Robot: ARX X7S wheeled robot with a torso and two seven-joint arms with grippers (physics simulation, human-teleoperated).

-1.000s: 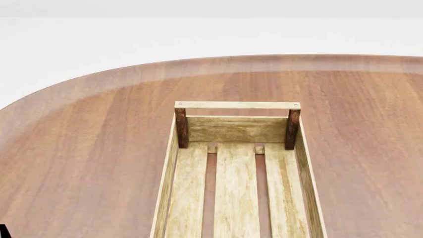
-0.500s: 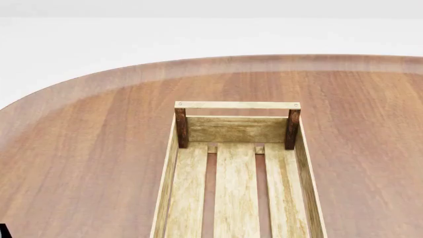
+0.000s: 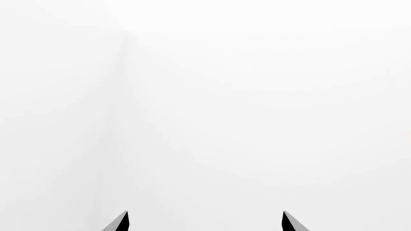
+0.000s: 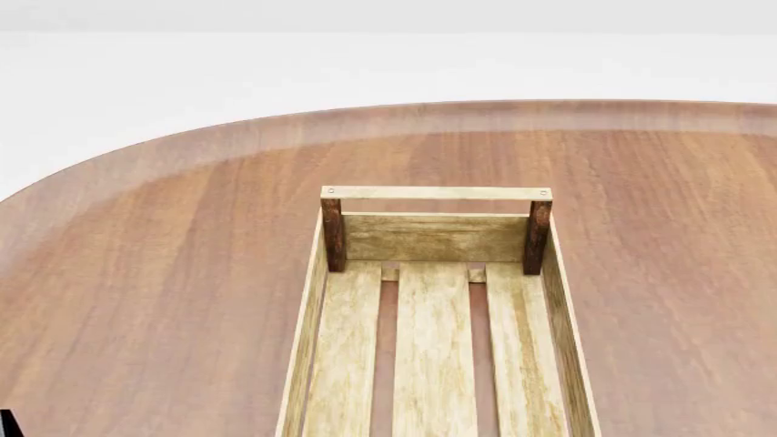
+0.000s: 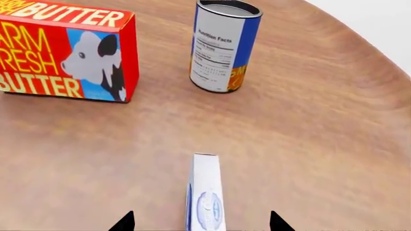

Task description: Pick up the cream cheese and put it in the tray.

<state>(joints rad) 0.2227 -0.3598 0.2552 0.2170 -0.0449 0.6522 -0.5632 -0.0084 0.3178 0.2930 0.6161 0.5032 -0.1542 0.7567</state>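
Observation:
The cream cheese [image 5: 205, 195], a small white and light blue box with a blue oval logo, stands on edge on the brown table in the right wrist view. My right gripper [image 5: 201, 222] is open, with the box between its two fingertips and clear gaps on both sides. The tray [image 4: 435, 205], a long crate of pale slats with dark corner posts, lies in the middle of the head view and holds nothing in the part I see. My left gripper [image 3: 205, 221] is open and faces only a blank white background. The cream cheese is out of the head view.
A red-orange butter box [image 5: 64, 50] and a blue-orange can [image 5: 223, 45] stand on the table beyond the cream cheese. The round brown table [image 4: 158, 264] spreads around the tray, its far edge against a white background.

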